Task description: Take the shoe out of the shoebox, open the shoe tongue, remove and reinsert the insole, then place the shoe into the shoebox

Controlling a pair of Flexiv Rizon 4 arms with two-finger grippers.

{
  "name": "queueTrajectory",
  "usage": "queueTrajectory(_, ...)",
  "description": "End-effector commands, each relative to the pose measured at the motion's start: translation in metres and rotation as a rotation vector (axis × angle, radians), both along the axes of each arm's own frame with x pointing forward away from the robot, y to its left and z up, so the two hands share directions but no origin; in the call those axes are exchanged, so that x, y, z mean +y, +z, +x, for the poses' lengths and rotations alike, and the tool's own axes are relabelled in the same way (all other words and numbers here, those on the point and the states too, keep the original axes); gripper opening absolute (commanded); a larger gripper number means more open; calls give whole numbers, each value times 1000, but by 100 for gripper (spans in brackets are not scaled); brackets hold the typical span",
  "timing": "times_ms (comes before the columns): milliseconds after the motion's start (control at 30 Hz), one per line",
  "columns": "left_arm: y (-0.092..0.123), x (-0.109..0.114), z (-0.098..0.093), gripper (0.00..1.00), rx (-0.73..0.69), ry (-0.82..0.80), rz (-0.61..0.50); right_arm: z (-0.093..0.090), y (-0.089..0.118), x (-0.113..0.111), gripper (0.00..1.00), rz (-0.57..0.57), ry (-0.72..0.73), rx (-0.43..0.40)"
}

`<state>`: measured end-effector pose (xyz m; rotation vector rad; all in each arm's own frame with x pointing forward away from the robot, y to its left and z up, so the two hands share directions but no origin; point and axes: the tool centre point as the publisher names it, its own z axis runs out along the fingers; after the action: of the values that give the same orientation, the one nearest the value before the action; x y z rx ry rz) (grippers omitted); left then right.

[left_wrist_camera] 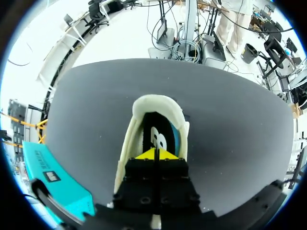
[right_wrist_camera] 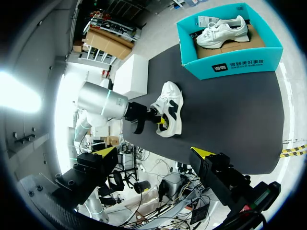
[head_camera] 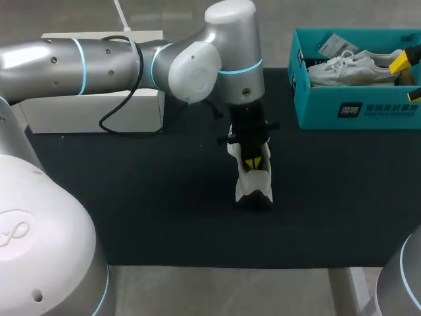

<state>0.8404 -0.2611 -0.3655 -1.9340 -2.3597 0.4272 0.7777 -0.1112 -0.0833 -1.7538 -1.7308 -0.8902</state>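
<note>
Nearest to me is the black mat, and the shoe sits in the middle of it. My left gripper points down into the mouth of the shoe. Its two yellow tips are pressed together right over the insole. I cannot see if a thin edge is pinched between them. I think this is the insole step. To do it well, I need a good pinch on the edge of the insole. Then I should lift slowly, so it peels out and does not bend hard. Nothing holds the shoe down, so a fast pull could lift the whole shoe or tip it over. If the shoe comes up with me, I should stop and pull more gently. Farther off, at the far right, is the box, and the other shoe lies in it. My right gripper is raised on the right, well away from the shoe on the mat. Its fingers are wide apart and hold nothing. It could come over and press on the shoe, which would make the pull safer.
</note>
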Motion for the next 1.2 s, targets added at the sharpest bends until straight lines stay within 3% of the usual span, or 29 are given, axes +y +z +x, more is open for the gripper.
queueTrajectory(33, 12, 13, 0, 0, -17, 0, 28, 1, 0, 0, 100, -2, 1, 2)
queueTrajectory(400, -8, 18, -12, 0, 16, -38, 80, 1, 0, 0, 100, -2, 1, 2)
queueTrajectory(867, -32, -3, -29, 0, 73, -76, 70, 1, 0, 0, 100, -2, 1, 2)
queueTrajectory(1033, -13, 3, -26, 0, 46, -66, 73, 1, 0, 0, 100, -2, 1, 2)
queueTrajectory(1200, 12, 3, -4, 0, -16, -18, 28, 1, 0, 0, 100, -2, 1, 2)
